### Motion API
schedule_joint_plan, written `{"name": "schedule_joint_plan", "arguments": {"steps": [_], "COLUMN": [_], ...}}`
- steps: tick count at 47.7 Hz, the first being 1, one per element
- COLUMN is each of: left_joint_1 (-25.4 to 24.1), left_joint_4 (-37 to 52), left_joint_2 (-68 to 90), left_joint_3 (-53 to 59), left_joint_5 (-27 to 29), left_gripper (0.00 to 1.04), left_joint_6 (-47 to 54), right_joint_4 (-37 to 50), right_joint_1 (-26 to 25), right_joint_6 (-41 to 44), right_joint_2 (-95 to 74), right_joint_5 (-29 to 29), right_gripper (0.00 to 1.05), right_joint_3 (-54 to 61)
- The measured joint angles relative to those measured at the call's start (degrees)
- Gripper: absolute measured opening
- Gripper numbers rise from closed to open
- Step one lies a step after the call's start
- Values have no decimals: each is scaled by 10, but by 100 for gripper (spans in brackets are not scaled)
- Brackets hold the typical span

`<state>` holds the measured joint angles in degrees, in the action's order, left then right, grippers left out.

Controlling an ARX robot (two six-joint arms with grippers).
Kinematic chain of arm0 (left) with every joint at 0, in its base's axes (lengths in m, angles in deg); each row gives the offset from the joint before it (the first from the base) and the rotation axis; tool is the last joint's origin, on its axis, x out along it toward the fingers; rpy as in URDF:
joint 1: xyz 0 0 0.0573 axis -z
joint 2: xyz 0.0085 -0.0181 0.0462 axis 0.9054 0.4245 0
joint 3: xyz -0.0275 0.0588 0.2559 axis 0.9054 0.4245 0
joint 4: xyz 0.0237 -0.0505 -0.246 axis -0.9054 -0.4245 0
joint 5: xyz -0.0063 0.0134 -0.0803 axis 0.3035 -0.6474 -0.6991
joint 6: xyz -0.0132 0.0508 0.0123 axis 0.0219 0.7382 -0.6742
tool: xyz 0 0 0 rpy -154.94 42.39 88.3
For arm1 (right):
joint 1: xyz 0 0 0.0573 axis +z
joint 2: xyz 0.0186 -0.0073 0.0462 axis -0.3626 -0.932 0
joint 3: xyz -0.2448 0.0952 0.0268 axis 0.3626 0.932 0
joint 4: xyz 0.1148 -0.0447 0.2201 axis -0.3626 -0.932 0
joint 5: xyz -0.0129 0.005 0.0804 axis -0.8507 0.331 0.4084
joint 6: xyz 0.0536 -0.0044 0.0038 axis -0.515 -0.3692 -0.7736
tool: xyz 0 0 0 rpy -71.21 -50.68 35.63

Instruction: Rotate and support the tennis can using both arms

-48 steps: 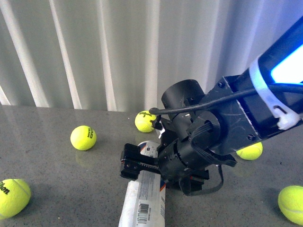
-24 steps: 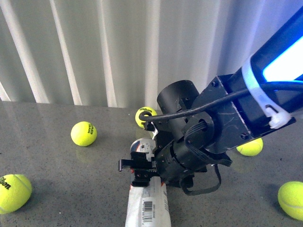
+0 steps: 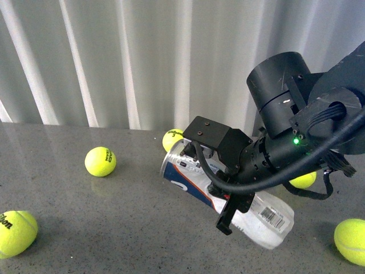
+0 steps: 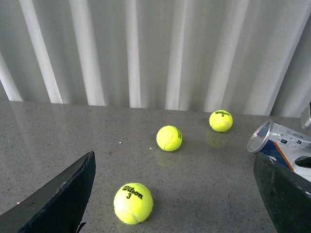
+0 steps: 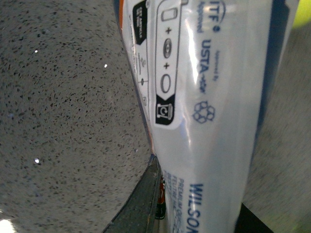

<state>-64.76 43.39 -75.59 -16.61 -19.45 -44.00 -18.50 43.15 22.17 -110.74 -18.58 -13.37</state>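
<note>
- Half a second earlier the tennis can (image 3: 191, 178) lay lengthwise, its barcode end towards the camera. It now sits slantwise, with its open mouth turned up and to the left and its barcode end low on the right.
- The right arm (image 3: 285, 97) has rolled its wrist since then, so its green light now faces the camera.
- The right gripper (image 3: 228, 194) is clamped around the can's middle. In the right wrist view one dark finger (image 5: 141, 204) presses against the white label.
- Whether the can's base touches the table cannot be told.
- The left gripper (image 4: 173, 158) is spread wide and holds nothing. The can's mouth shows just beyond one of its fingers (image 4: 286, 194).
- There is one can.
- There are five yellow balls in the front view:
  - one just behind the can's mouth (image 3: 174, 140);
  - one well to the can's left (image 3: 100, 161);
  - one far to its left, nearer the camera (image 3: 17, 234);
  - one to its right, behind the arm (image 3: 301, 181);
  - one beyond its base, at the edge of the picture (image 3: 351, 241).
- The table (image 3: 85, 228) is grey, speckled and glossy.
- A white pleated curtain (image 3: 114, 57) hangs behind the can.
</note>
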Motion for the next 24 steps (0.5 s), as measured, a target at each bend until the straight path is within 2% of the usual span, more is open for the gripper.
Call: {"name": "schedule_joint_plan", "arguments": {"steps": [4,7,12,24], "left_joint_1": [0,0,0,0], "left_joint_4": [0,0,0,0], "left_joint_2": [0,0,0,0], "left_joint_3": [0,0,0,0], "left_joint_5": [0,0,0,0], "left_gripper": [98,98,98,98], "left_joint_6": [0,0,0,0], "right_joint_4": [0,2,36,61], "right_joint_1": [4,11,17,9], "right_joint_6": [130,225,329,361], "right_joint_2": [14,16,5,-28], "right_joint_5": [28,20,0,-16], "right_gripper": [12,11,10,9], "right_joint_3": [19,30,38,35]}}
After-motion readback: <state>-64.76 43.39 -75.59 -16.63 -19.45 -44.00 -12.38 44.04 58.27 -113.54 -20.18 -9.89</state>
